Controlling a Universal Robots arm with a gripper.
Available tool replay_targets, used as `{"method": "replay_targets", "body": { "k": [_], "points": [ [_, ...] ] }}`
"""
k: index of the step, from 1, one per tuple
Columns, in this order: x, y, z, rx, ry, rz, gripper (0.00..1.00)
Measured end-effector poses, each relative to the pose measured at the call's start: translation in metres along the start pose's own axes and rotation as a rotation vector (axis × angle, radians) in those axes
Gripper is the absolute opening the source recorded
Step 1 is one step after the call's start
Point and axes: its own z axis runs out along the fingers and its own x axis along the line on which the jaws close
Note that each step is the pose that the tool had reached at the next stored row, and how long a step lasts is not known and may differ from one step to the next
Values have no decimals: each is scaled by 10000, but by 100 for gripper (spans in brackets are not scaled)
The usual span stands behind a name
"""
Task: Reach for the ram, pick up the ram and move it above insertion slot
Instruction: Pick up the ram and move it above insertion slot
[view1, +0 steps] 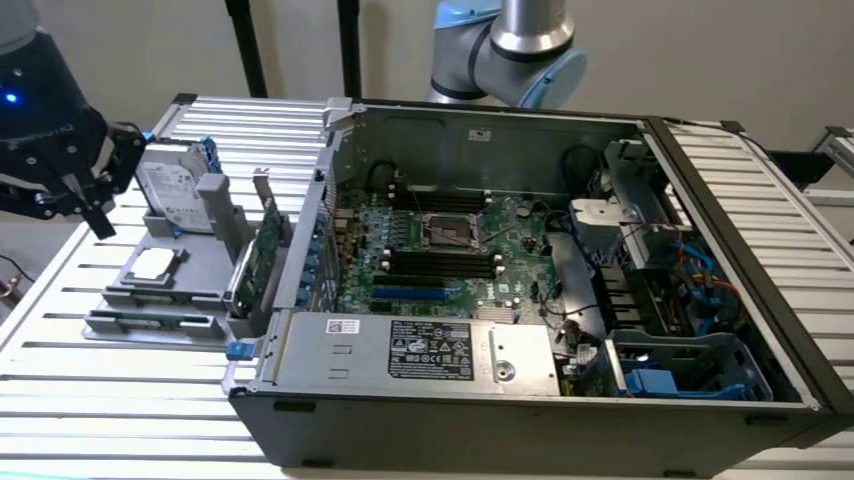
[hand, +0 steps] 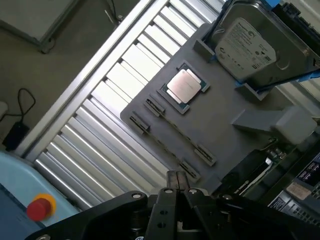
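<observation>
Place: robotics lab (hardware assembly cell)
Bench: slatted aluminium table (view1: 80, 400)
Robot: industrial arm (view1: 514, 40), gripper (hand: 177, 176)
Work: open PC case (view1: 534, 425), grey parts fixture (hand: 220, 125)
Safety: red button (hand: 40, 207) on yellow base, e-stop style

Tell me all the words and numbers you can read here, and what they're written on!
On the hard drive: a white printed sticker, too blurred to read.
On the power supply: a black-and-white label, too small to read.
Next to it, a small white sticker: too small to read.
So there are no words or numbers that can be quoted for sure.
</observation>
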Motion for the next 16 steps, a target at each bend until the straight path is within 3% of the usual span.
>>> {"method": "replay_targets", "body": {
  "k": [16],
  "points": [
    [0, -1, 14, 42, 113, -2903, 10]
  ]
}}
